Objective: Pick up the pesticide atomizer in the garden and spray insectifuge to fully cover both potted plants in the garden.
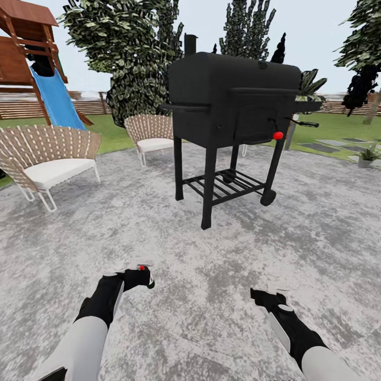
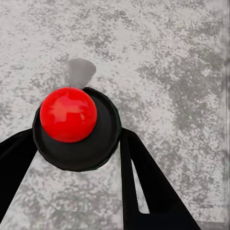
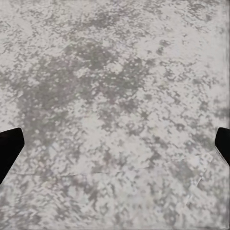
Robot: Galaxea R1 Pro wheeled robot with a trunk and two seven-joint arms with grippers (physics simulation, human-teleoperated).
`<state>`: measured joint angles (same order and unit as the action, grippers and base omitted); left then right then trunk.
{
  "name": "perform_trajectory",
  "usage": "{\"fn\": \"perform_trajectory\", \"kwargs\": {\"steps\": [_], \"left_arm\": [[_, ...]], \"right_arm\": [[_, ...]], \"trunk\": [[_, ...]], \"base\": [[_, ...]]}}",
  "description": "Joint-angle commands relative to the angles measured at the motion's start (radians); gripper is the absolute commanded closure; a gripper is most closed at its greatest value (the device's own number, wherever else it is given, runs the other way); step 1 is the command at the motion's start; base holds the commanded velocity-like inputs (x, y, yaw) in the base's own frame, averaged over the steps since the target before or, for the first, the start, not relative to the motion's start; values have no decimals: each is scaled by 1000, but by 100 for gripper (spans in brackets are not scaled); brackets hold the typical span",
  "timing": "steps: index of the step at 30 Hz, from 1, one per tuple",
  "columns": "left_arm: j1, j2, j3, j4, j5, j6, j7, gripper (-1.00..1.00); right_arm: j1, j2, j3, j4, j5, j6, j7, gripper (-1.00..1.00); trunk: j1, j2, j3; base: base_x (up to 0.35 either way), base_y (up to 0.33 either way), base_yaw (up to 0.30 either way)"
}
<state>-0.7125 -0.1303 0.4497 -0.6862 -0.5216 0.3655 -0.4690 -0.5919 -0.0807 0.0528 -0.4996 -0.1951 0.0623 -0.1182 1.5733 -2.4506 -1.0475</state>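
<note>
The left pincer (image 1: 136, 276) hangs low over the mottled grey patio (image 1: 159, 222), its black fingers (image 2: 143, 187) clamped on the pesticide atomizer (image 1: 141, 270). In the left wrist view the bottle (image 2: 76, 129) sits between those fingers, seen end-on as a dark round body with a shiny red spot on top and a pale nozzle beyond it. Far ahead of this pincer and off to its left stand a wicker chair (image 1: 45, 159) with a white cushion and a playset with a blue slide (image 1: 55, 100). Straight ahead, between the two arms, a black barbecue grill (image 1: 233, 106) stands on the paving, with a second wicker chair (image 1: 151, 135) behind it. The right pincer (image 1: 262, 296) is open and empty, its fingertips (image 3: 9, 143) spread wide over bare paving. Far ahead and to its right, one potted plant (image 1: 368, 155) sits at the lawn's edge near grey stepping slabs (image 1: 328, 144).
</note>
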Motion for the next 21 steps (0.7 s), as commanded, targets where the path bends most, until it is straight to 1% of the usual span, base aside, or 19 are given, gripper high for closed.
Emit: {"fn": "perform_trajectory", "kwargs": {"steps": [1,21], "left_arm": [[-1,-2,7,-2,-8,4,-10,100],[-1,-2,7,-1,-8,4,-10,100]], "right_arm": [[0,-1,6,-2,-9,5,-6,-100],[0,-1,7,0,-9,5,-6,-100]], "trunk": [[0,0,0],[0,0,21]], "base": [[2,2,-247],[0,0,-250]]}}
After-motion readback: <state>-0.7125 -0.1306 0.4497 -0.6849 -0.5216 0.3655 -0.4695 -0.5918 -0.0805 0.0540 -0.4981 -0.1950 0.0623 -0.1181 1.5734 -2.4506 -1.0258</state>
